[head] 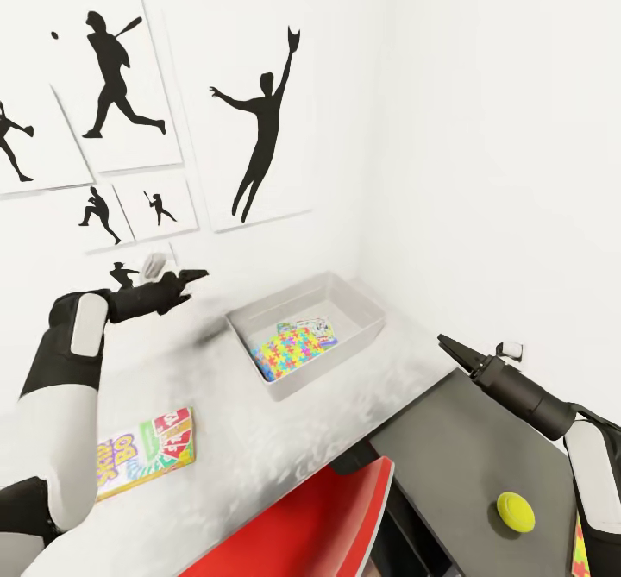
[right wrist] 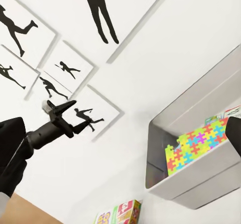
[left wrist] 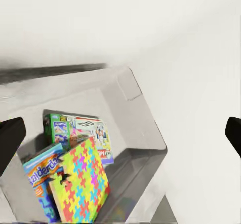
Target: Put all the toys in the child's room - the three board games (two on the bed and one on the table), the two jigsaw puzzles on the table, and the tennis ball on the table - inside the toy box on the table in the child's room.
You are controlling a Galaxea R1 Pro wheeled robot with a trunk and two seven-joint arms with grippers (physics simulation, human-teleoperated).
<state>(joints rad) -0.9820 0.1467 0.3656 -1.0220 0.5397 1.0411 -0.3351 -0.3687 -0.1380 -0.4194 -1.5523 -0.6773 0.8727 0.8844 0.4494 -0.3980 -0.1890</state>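
Observation:
The light-grey toy box [head: 362,314] stands on the white table [head: 259,439] against the wall. Inside it lie a jigsaw puzzle [left wrist: 83,184], a green-edged board game [left wrist: 80,131] and a small blue board game [left wrist: 40,176]. My left gripper [head: 197,277] hovers open and empty, above the table just left of the box. A yellow-edged board game [head: 142,452] lies flat near the table's front left. The tennis ball [head: 515,511] rests on the lower dark-grey section, with a second jigsaw puzzle [head: 580,551] at the frame's edge. My right gripper [head: 444,341] hangs open and empty, right of the box.
A red chair [head: 319,517] is tucked under the table's front edge. Black baseball-player silhouette pictures [head: 259,128] hang on the white wall behind the table. The room corner closes off the space right behind the toy box.

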